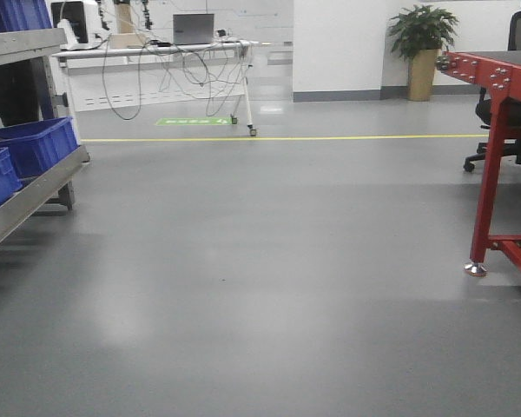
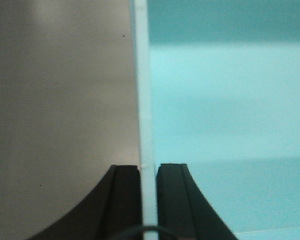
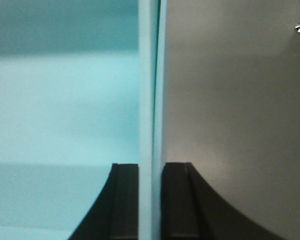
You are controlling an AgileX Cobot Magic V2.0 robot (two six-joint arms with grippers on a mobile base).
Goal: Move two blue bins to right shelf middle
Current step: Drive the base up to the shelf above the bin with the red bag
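A pale cyan-blue bin fills both wrist views; its inside [image 2: 230,110] lies right of its thin upright wall [image 2: 144,100] in the left wrist view, and left of the wall [image 3: 150,100] in the right wrist view. My left gripper [image 2: 148,172] is shut on that wall, one black finger [image 2: 125,200] outside and one inside. My right gripper [image 3: 150,170] is shut on the opposite wall, where a thin dark seam runs down the rim, as if two walls are nested. Grey floor shows beside each wall. The front view shows neither the bins nor the grippers.
A metal shelf [image 1: 35,187] with royal blue bins [image 1: 35,143] stands at the left. A red table frame [image 1: 491,156] and an office chair [image 1: 512,130] stand at the right. A white desk [image 1: 156,52], a plant [image 1: 421,43] and a yellow floor line [image 1: 286,137] lie ahead.
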